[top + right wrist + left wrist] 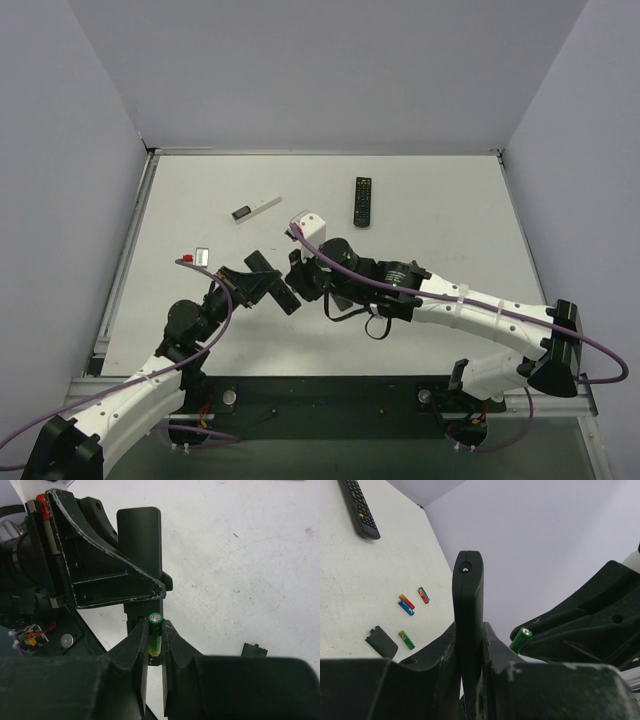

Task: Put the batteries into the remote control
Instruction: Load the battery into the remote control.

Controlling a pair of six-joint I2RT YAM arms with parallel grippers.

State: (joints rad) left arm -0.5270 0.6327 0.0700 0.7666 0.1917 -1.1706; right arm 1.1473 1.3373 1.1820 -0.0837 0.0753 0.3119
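Observation:
My left gripper is shut on the remote control, a plain black bar held up off the table. Close to its right, my right gripper is shut on a green battery, metal cap pointing away from the remote. From the left wrist that battery shows beside the bar without touching it. Several more batteries lie on the table: a red-orange one, a blue one, a blue-and-red one and a green one. The black back cover lies next to them.
A longer black remote with coloured buttons lies at the back centre. A thin white stick with a dark end lies to its left. Grey walls close in the table on three sides. Both arms meet above the table's near middle.

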